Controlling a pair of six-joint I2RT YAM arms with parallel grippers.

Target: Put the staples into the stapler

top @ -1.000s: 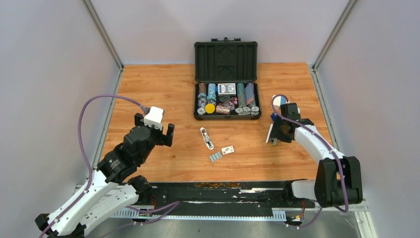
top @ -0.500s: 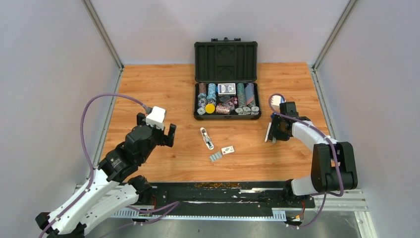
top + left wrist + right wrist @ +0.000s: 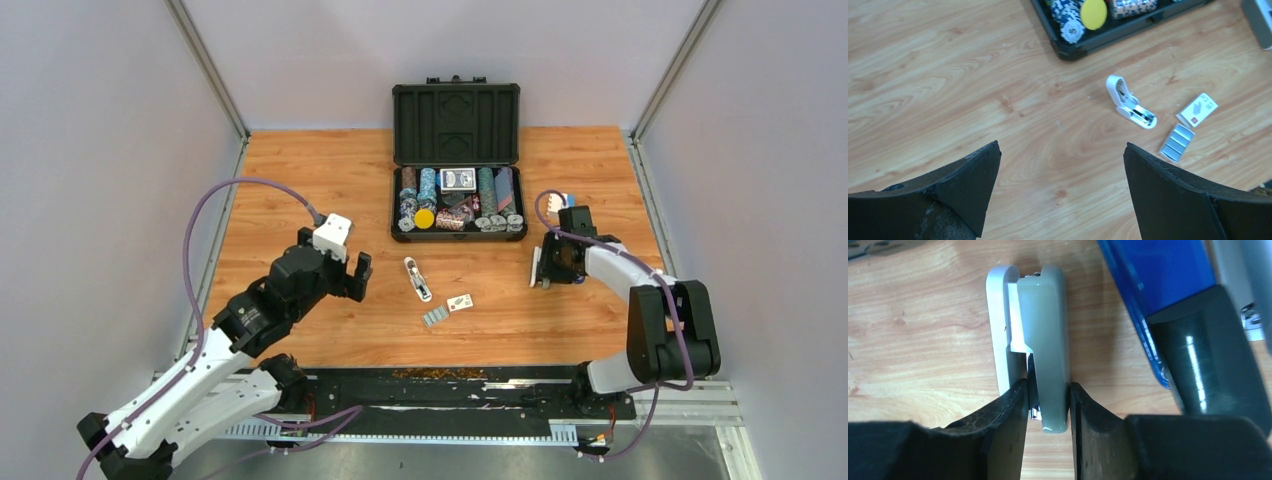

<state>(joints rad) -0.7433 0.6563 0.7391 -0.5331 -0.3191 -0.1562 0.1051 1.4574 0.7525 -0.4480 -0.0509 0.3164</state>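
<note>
close-up only: stapler [image 3: 1045, 340] in right gripper [image 3: 1048, 395]

Our top camera sits high up behind the two arms and looks down, so we see the whole table [image 3: 300, 180] from far away. Our left wrist camera hangs partway up and looks down past the left gripper [image 3: 1062, 146]. It shares the middle of the table with the top view, where the staples [image 3: 1177, 142] lie near the black case [image 3: 1118, 35]. Our right wrist camera is very close to the wood. It looks along the right gripper [image 3: 1048, 385] at the stapler [image 3: 1045, 340], which looks tiny from the top.
</note>
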